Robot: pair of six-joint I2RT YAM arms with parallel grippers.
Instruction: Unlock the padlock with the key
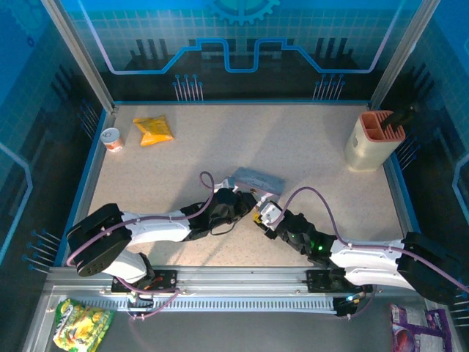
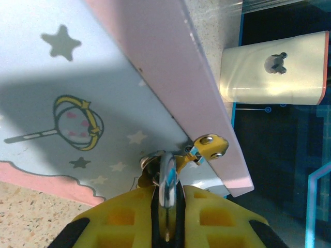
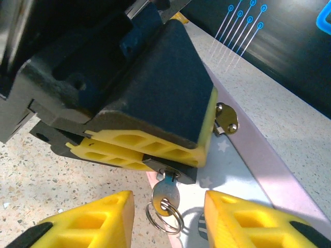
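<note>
Most of the padlock (image 3: 175,173) is hidden from me. The right wrist camera gives only a dark corner poking out under the yellow pads (image 3: 155,147) of the left tool (image 2: 167,194). On the left wrist camera I get a silvery shackle (image 2: 166,178) squeezed into the dark slot between those pads. I cannot tell whether it passes through the hasp (image 2: 209,146) just beyond the tips. From above, the two wrists crowd together and cover all of this.

The left tool is clamped on the padlock. The key (image 3: 165,192) sticks out of that dark corner, its ring (image 3: 166,217) hanging toward the right tool (image 3: 168,206). The right tool's fingers (image 3: 93,217) stand apart on either side of the key and touch nothing.

The tin (image 1: 256,178) lies just past both tools. Well off to the right of the right tool stands a beige holder (image 1: 372,143), and I cannot read its contents.

Both arms reach low over the worktop (image 1: 183,161), with the wrists converging at the middle.
</note>
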